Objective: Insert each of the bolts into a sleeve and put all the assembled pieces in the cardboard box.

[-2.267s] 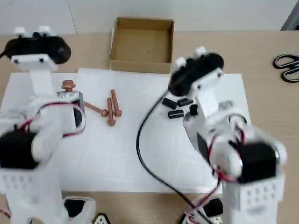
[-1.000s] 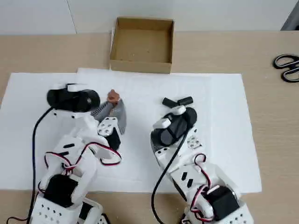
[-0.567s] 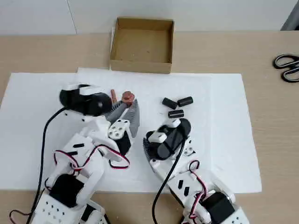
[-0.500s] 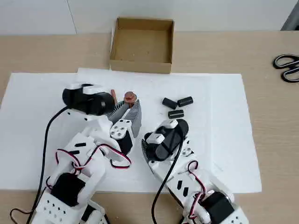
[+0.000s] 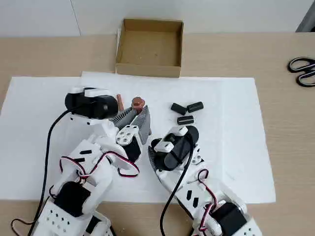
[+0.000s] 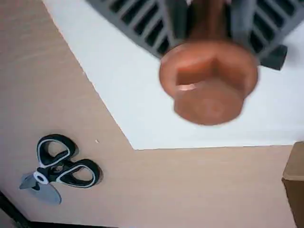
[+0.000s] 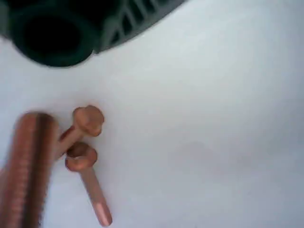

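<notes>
- Two grippers, each closed on one part; we report them in turn.
- The left gripper (image 5: 135, 117) has its jaws clamped on the shank of a copper bolt (image 5: 137, 103). The flanged head stands clear above the fingertips.
- The right gripper (image 5: 151, 157) sits low over the paper (image 5: 236, 147), just beside the left gripper. It is closed on a black sleeve (image 7: 50, 35), whose open bore faces the wrist camera.
- We find the bolt not in the sleeve. In the right wrist view its threaded shank passes near the sleeve but apart from it.
- Three loose sleeves (image 5: 185, 119) lie on the paper just past the right gripper. Two are side by side and the third is nearer the arm.
- Three loose bolts (image 7: 88, 185) lie on the paper, two of them with their heads touching and their shanks spread apart. In the high view one of them shows just beside the left gripper's camera housing.
- The box (image 5: 147, 70) stands at the paper's far edge with its open top up, well apart from both grippers.
- We also note scissors (image 5: 302, 69) on the table (image 5: 290, 157), off the paper at the far right.
</notes>
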Tool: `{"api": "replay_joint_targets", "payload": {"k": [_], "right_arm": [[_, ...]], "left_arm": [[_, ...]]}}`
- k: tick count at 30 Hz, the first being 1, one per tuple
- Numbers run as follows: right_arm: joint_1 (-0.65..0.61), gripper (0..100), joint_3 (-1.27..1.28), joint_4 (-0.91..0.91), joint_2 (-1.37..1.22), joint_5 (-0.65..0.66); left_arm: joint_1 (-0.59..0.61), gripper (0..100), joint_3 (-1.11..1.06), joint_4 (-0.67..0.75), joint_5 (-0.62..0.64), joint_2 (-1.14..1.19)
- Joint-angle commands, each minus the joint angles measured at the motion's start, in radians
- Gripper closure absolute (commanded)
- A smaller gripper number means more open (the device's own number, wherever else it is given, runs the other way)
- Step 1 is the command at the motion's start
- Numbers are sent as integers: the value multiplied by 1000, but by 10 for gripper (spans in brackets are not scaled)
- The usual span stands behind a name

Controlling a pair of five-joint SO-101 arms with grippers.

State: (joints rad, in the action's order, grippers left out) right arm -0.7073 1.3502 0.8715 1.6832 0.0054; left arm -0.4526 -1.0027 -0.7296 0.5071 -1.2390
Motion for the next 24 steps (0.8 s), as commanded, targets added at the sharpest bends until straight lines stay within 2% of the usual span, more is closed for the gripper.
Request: {"api": "replay_joint_targets", "payload": {"k": [1,5,24], "right_arm": [[-4,995,-5,-25,15,-6],[-4,995,-5,-25,15,-6],[-4,995,-3,-25,15,-6]], "left_arm": [[-3,995,77,-54,51,2],[-3,995,94,-89,74,3],[-31,995,102,-87,117,3]]}}
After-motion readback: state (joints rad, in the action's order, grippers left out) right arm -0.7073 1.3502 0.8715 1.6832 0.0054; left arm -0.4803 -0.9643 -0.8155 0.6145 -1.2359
